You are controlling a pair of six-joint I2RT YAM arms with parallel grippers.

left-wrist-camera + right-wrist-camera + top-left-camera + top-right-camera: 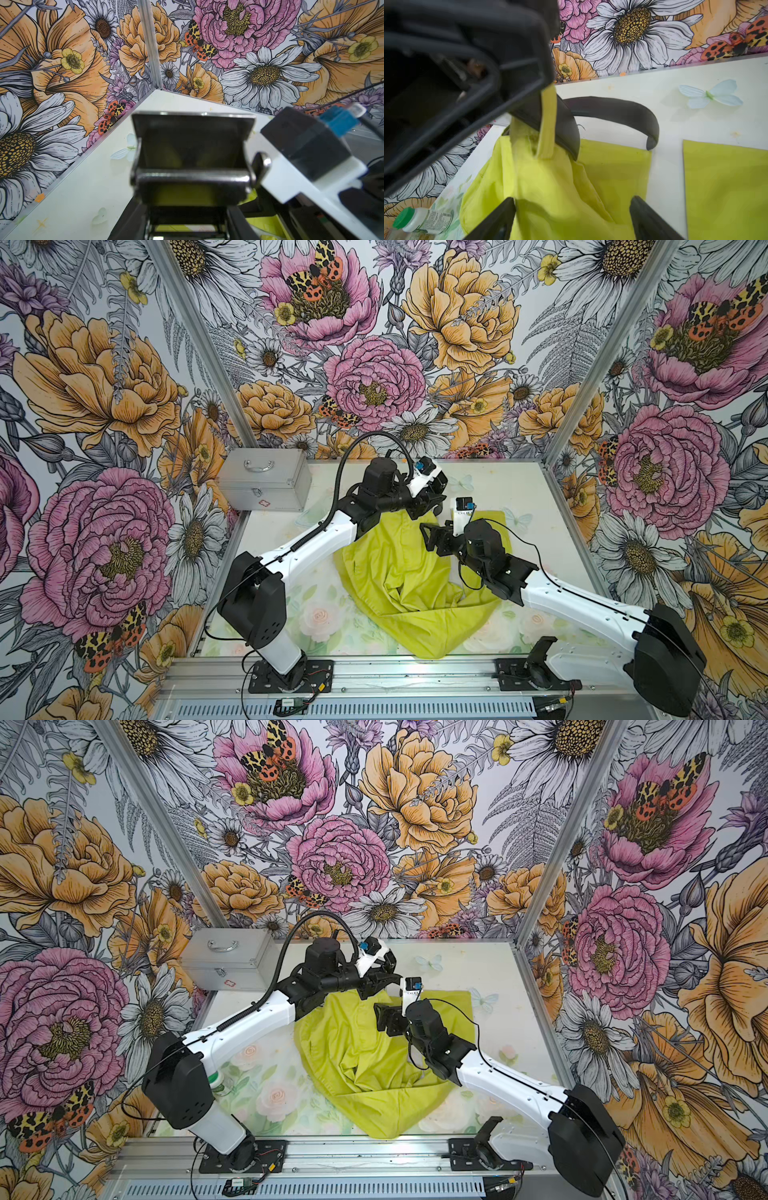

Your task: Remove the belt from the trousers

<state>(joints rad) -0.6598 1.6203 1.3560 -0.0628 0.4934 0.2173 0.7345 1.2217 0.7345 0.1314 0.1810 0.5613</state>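
Yellow-green trousers (550,187) are hanging by a loop from the black belt (612,110) that my left gripper (191,207) is pinching at the buckle; my right gripper (572,218) is hovering spread wide over them.

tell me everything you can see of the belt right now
The long narrow black leather-like belt shows mainly in the right wrist view: a smooth, matte strap arching above the white table, its rounded tip curling down to the edge of the bright yellow-green thin fabric trousers. It still passes through a yellow-green belt loop, which hangs on it. Its silver metal buckle, flap open, sits blurred right before the left wrist camera, apparently held by the left gripper.
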